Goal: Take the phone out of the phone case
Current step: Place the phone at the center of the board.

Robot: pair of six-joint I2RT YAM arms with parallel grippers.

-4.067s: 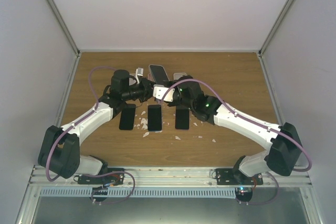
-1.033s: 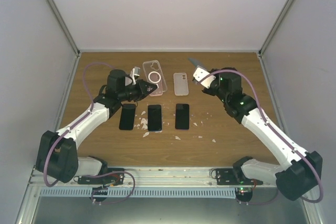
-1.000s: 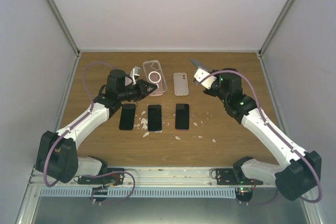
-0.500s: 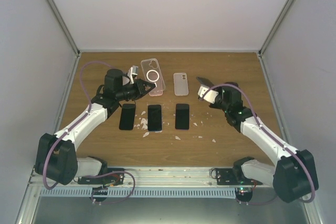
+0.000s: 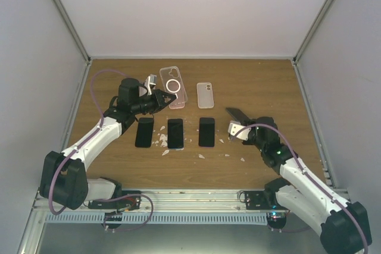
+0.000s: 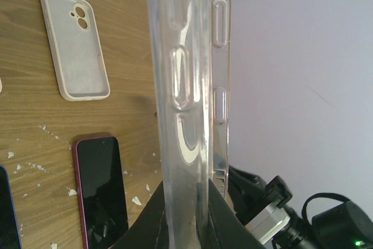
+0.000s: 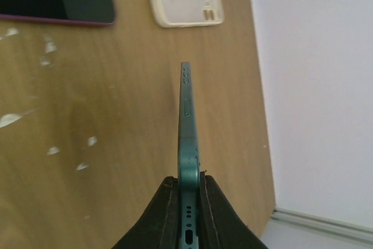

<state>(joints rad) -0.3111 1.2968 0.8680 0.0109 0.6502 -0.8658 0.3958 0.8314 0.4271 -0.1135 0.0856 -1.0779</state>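
Since a second ago the right hand (image 5: 236,123) has drawn back from the far right of the wooden counter (image 5: 268,87) toward the near edge, carrying the slim teal-edged phone (image 7: 186,121) with it. It now sits just right of a row of three dark phones. The left hand (image 5: 156,99) has barely shifted.

The right hand's fingers are closed tight on the phone's lower end, where the port holes show. The phone juts out edge-on above the counter, bare of any case. The left hand is pinched shut on one end of the clear plastic phone case (image 6: 186,86), which has a white ring on its back. Its wrist view shows the case edge-on, with the button cut-outs along the side. The case is empty and sits well apart from the teal phone, above the left-centre of the counter.

A pale, opaque phone case (image 5: 205,94) lies flat just right of the clear one. The three dark phones lie side by side nearer the arms: left (image 5: 144,132), middle (image 5: 175,133) and right (image 5: 206,131). White scraps (image 5: 162,141) are scattered around them.
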